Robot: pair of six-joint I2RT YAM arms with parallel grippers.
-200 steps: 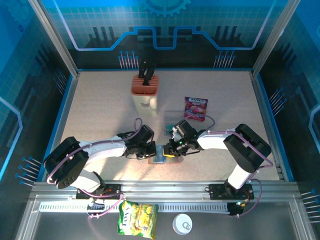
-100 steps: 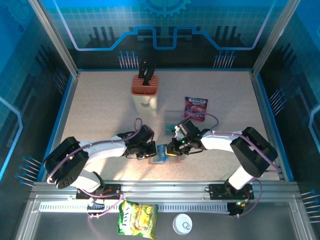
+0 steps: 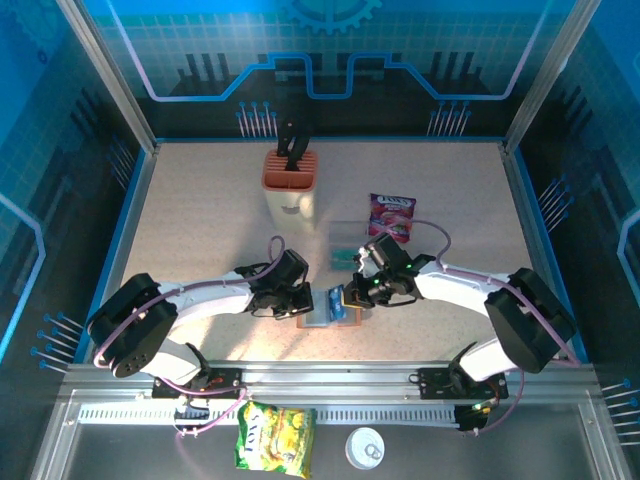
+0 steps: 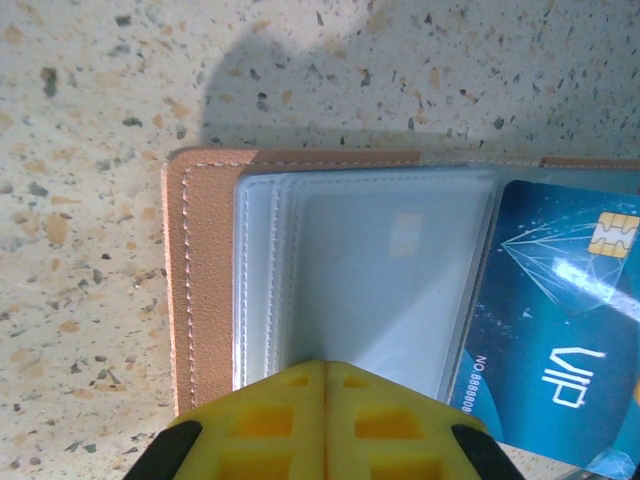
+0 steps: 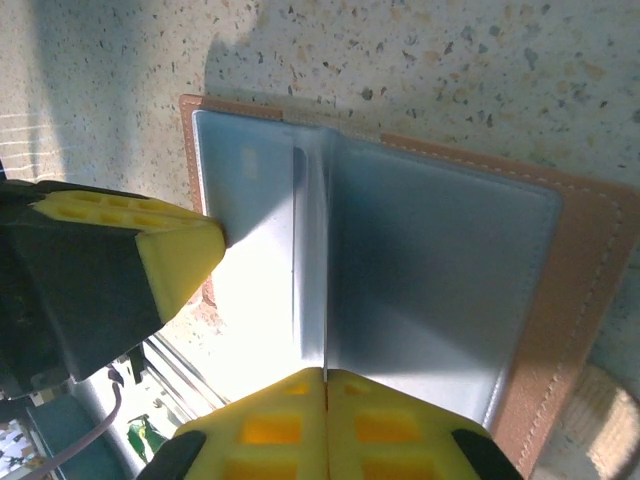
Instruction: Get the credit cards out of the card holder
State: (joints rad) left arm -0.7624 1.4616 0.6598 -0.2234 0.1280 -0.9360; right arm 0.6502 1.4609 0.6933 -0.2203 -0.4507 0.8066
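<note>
The brown card holder (image 4: 203, 270) lies open on the table, its grey-blue pockets (image 5: 440, 260) facing up. My left gripper (image 4: 325, 368) is shut, its tips resting on the left pocket near its outer edge. A blue credit card (image 4: 570, 330) marked VIP with a gold chip sticks out on the holder's right side. In the right wrist view that card (image 5: 327, 300) shows edge-on as a thin line running into my right gripper (image 5: 326, 372), which is shut on it. In the top view the card (image 3: 337, 303) stands tilted between my left gripper (image 3: 303, 305) and my right gripper (image 3: 352, 295).
An orange-topped beige knife block (image 3: 291, 182) stands at the back. A clear plastic tray (image 3: 347, 240) and a purple snack packet (image 3: 392, 215) lie just behind the right gripper. A yellow packet (image 3: 275, 437) and a white lid (image 3: 365, 448) sit beyond the near rail.
The right gripper has shut on the card and drawn back to the right, and the blue card now stands up out of the holder. The left gripper has stayed put.
</note>
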